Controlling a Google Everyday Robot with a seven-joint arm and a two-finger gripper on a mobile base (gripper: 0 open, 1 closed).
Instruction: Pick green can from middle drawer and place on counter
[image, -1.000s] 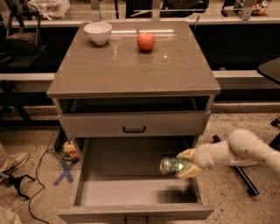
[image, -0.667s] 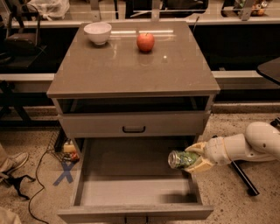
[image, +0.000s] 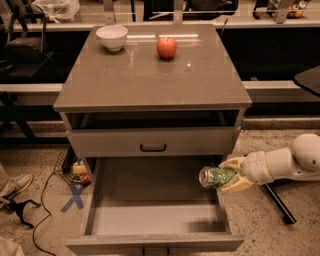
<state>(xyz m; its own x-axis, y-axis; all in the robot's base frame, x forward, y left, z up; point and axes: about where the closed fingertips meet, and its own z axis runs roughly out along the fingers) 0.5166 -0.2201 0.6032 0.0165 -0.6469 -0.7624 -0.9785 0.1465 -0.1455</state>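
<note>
The green can (image: 214, 177) lies on its side in my gripper (image: 226, 175), silver end pointing left, held above the right side wall of the open middle drawer (image: 155, 210). The gripper's pale fingers (image: 233, 163) close above and below the can, and my white arm reaches in from the right. The drawer floor is bare. The counter (image: 150, 75) is the glossy grey-brown top of the cabinet, above and to the left of the gripper.
A white bowl (image: 111, 37) and a red apple (image: 166, 47) stand at the back of the counter. A closed drawer with a dark handle (image: 153, 147) sits above the open one. A blue X (image: 75, 197) and cables mark the floor on the left.
My gripper has lifted the can up and to the right, from over the drawer floor to over the drawer's right wall.
</note>
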